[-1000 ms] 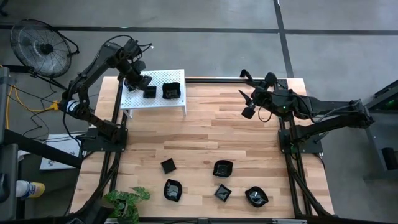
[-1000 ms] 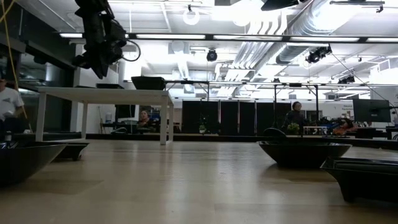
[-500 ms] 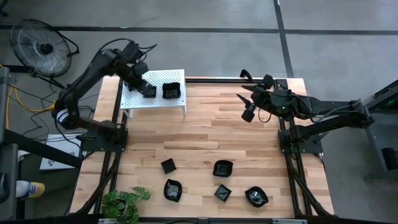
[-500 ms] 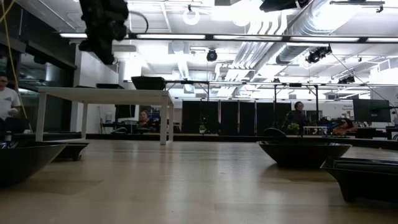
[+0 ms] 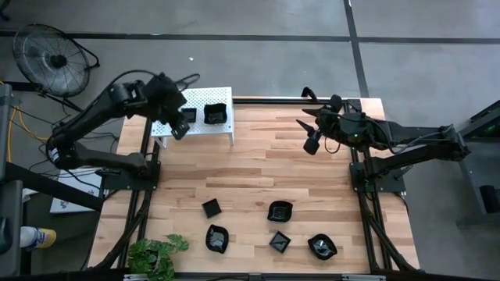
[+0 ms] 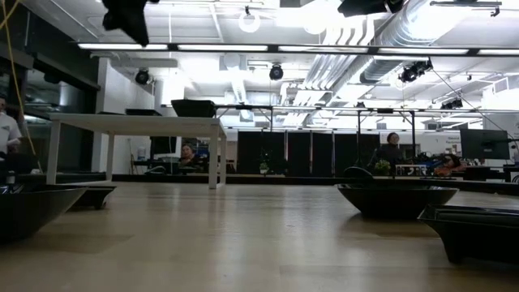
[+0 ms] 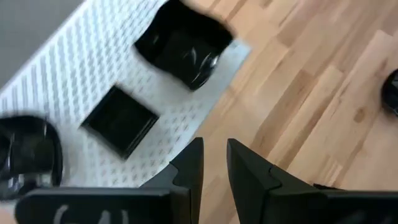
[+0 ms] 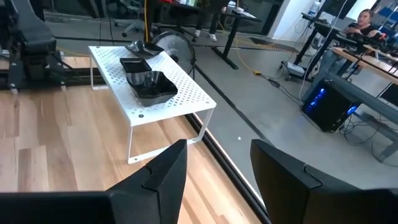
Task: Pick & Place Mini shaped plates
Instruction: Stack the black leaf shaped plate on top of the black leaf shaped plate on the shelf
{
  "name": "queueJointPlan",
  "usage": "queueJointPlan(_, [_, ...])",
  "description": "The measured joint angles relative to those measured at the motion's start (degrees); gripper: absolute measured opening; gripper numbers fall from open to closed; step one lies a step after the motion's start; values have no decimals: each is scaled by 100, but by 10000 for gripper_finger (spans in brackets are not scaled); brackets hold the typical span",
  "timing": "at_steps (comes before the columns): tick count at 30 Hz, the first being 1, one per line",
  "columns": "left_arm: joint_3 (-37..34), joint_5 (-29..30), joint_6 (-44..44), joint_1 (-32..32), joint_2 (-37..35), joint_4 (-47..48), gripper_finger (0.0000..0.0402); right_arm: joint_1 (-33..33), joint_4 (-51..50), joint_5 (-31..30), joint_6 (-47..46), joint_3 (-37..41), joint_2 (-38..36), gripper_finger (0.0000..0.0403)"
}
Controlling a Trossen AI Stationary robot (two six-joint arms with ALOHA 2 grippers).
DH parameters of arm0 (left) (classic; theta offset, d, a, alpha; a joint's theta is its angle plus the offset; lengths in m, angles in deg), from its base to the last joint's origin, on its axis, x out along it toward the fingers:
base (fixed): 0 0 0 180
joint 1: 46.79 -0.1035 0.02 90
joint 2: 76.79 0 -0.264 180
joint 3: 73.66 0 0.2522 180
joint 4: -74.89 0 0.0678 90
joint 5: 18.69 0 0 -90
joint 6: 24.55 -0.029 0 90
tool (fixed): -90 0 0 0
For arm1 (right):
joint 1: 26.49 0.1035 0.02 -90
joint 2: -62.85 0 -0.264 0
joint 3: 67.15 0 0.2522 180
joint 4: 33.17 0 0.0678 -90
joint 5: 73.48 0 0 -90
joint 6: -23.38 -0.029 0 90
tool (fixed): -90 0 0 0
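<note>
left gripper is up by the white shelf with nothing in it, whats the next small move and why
Probably swing the left gripper toward the plates on the near table, perhaps the small square plate. Its fingers hold nothing, three plates sit on the white shelf, and five remain on the table. The right gripper waits, open and empty.

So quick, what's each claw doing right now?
Left claw: fingers close together, empty, over the shelf edge.
Right claw: open, empty, above the table's far right.
</note>
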Motion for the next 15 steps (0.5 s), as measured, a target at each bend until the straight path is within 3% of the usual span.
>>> queueJointPlan(8, [0, 1199, 88, 1711, -153, -509, 68, -2, 247, 148, -106, 0, 46, 170])
queueJointPlan(15, [0, 1960, 26, 2685, -314, -737, 68, 0, 734, 595, -353, 0, 413, 167])
